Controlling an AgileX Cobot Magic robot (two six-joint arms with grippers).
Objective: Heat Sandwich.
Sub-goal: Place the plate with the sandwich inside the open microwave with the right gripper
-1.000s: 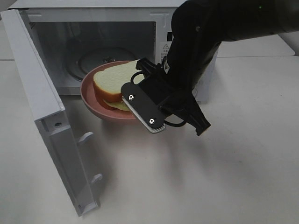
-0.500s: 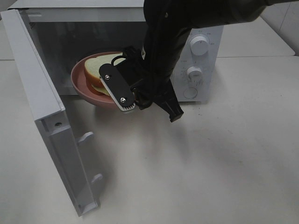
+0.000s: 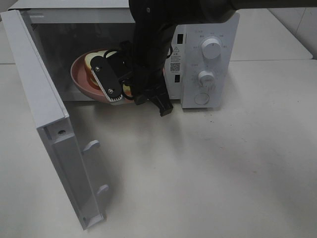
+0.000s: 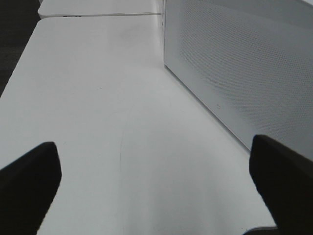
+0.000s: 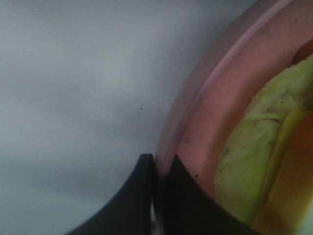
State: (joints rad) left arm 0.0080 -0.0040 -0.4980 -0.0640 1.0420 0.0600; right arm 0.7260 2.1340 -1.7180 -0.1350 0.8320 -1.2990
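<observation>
Right hand [image 5: 157, 169] grips the plate [image 5: 210, 112] rim, sandwich [image 5: 249, 156] apparently just inside the microwave [image 3: 208, 54]; left hand [image 4: 155, 188] open. Release, door [image 3: 44, 114], heating remain.

Sandwich [image 3: 91, 63]: pale bread, yellow-green layer, on pink plate [image 3: 78, 80], in microwave [image 3: 208, 54] opening.

Microwave [image 3: 208, 64] cavity mouth, upper centre: blocked by right arm [image 3: 153, 34] and pink plate [image 3: 77, 79] sitting in opening. Open door [image 3: 44, 114] stands as wall along left side, running down to lower left. Knobs [image 3: 212, 48] protrude from panel, upper right. Table [image 3: 223, 173], lower centre and right: bare, wide passage.
</observation>
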